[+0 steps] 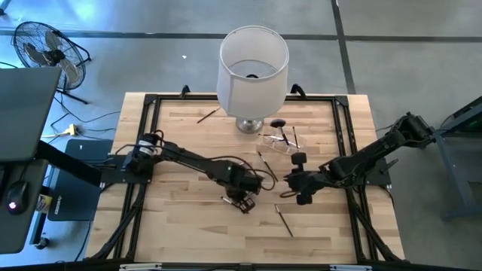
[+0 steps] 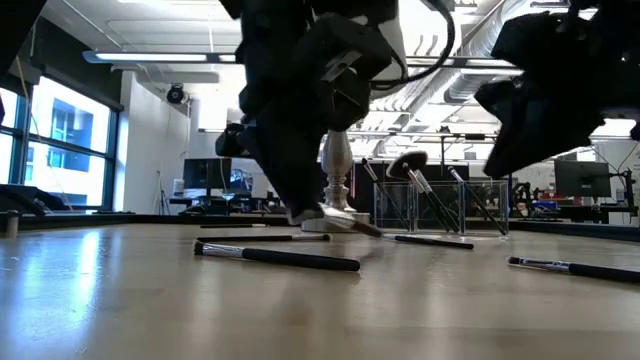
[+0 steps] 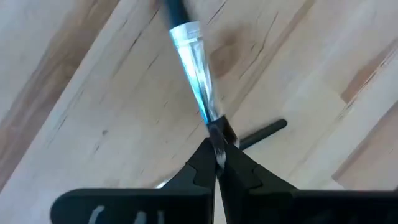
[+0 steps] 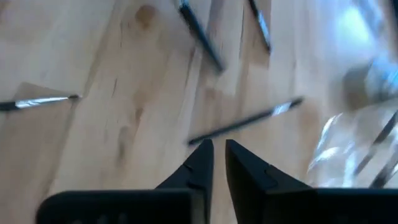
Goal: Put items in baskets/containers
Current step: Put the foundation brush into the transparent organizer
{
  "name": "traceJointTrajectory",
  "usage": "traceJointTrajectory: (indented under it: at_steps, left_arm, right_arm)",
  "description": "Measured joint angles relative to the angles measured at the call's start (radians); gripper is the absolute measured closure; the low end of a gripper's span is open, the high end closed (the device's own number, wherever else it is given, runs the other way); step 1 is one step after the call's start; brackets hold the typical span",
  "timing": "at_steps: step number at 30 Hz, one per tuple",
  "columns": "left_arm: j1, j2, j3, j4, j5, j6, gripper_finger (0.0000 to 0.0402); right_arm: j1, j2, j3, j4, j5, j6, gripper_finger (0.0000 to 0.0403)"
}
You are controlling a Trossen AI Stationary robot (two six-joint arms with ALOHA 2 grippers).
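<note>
Here the left end effector (image 3: 216,163) pinches a slim brush (image 3: 194,65) (silver ferrule, dark handle).

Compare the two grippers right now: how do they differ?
The left gripper is shut on a thin brush with a silver collar, low over the table's middle; the right gripper holds nothing.
The left fingers are pressed together on the handle; the right fingers stand slightly apart with bare wood between them.
The right gripper sits nearer the clear holder; the left is farther from it.
Both are dark, two-fingered, and pointed down at the tabletop.
</note>
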Motion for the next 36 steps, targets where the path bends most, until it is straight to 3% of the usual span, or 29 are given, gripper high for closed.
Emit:
traceJointTrajectory:
  at_steps: [3, 8, 19, 27, 36]
  left_arm:
    - [0.012, -0.001, -0.004, 0.006, 0.048, 0.002, 0.0400]
    - [0.054, -0.005, -0.003, 0.029, 0.135, -0.026, 0.0401]
    - [0.104, -0.005, -0.002, 0.311, 0.272, -0.070, 0.0401]
    - [0.108, -0.005, -0.002, 0.425, 0.277, -0.075, 0.0402]
    - [0.108, -0.005, -0.001, 0.473, 0.280, -0.101, 0.0401]
  right_arm:
    - [0.001, 0.000, 0.000, 0.065, 0.011, -0.163, 0.0344]
    - [0.001, 0.042, 0.001, 0.179, 0.009, -0.303, 0.0299]
    - [0.001, 0.202, 0.001, 0.332, 0.029, -0.399, 0.0228]
    - [-0.007, 0.212, 0.001, 0.352, 0.011, -0.399, 0.0236]
    - [-0.008, 0.212, 0.001, 0.349, 0.018, -0.406, 0.0300]
